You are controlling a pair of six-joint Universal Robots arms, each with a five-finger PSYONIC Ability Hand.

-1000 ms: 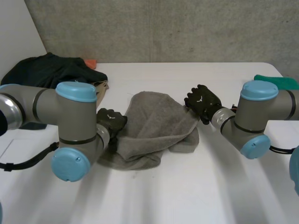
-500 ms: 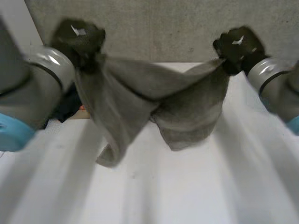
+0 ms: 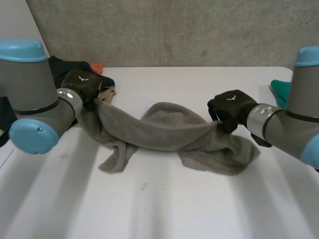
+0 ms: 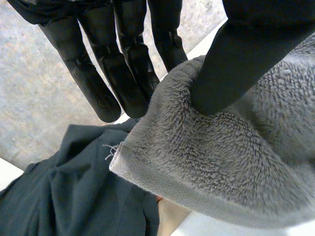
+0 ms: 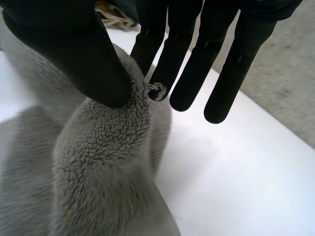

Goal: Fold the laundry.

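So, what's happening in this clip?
The robot is working on a grey towel at a white table. Its left hand pinches one end and its right hand the other, thumb against fingers. The towel hangs bunched between them, with its lower folds lying on the table, and it is not yet folded. A dark garment lies beyond the left hand.

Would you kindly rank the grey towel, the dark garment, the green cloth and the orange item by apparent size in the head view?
Largest: grey towel, clearly.
Next: dark garment and green cloth, both partly hidden, so unranked.
Smallest: orange item.
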